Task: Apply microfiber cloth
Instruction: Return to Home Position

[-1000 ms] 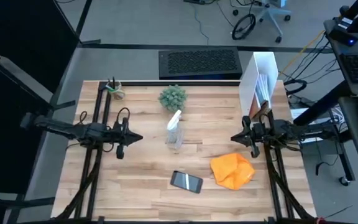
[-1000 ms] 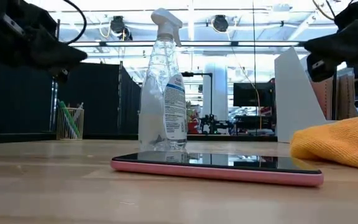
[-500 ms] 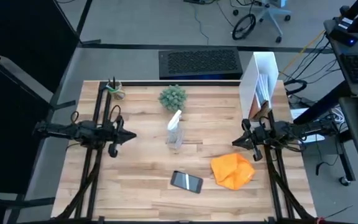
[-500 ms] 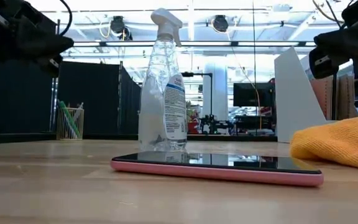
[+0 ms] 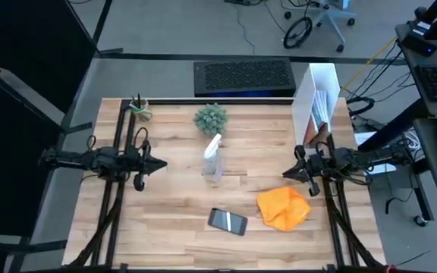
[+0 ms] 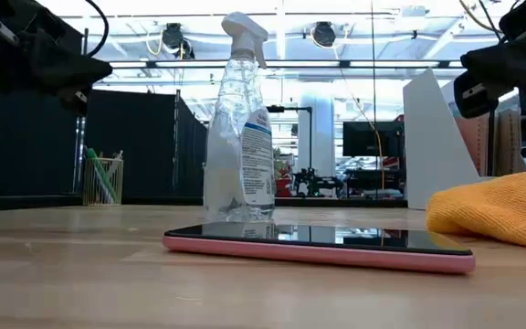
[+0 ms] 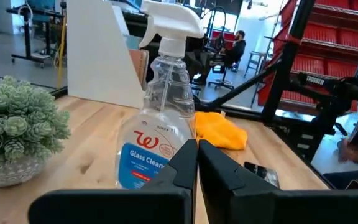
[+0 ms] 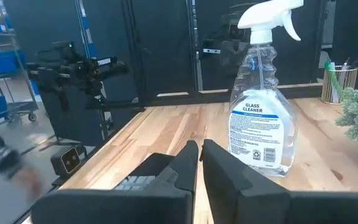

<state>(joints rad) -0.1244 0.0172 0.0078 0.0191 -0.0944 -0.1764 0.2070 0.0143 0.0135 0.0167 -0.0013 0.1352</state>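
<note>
Left gripper (image 5: 160, 164) and right gripper (image 5: 286, 173) pinched closed, empty, inboard of the bench's side edges; microfiber cloth (image 5: 284, 207) crumpled near front edge, beside phone (image 5: 227, 221); risk: stray inward swing topples spray bottle (image 5: 214, 161) between them.

Glass cleaner is the only name I can read from my station.

On the spray bottle (image 7: 163, 124), the blue front label (image 7: 143, 163) shows a red script "W" above white "Glass Clean", its last letters hidden. The white label on the bottle's other face (image 8: 253, 127) is headed "GLASS CLEANER" in dark capitals, and the fine print under it is too small to read. Beyond the bottle, white capitals on the right arm (image 7: 319, 79) are illegible to me.
</note>
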